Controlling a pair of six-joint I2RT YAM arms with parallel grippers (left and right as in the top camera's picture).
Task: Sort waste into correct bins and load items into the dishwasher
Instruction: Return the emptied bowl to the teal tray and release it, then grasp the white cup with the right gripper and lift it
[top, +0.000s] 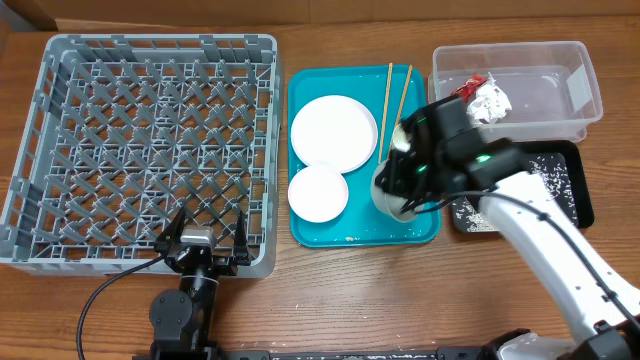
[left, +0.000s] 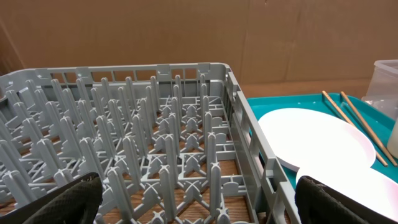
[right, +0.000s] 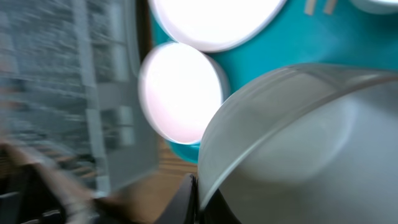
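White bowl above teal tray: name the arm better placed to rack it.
Right: the right hand is shut on the white bowl; the left hand sits open, empty, by the grey plastic rack.

Wooden table (warm brown), cardboard wall behind

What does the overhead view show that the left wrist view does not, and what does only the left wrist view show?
Only overhead: the black tray with rice grains, the crumpled wrapper in the clear tub, and the right tool shut on a white bowl. Only left wrist: the face of the brown wall behind the grey dish rack. Both: that rack, the teal tray, white plate, chopsticks and the open left tool.
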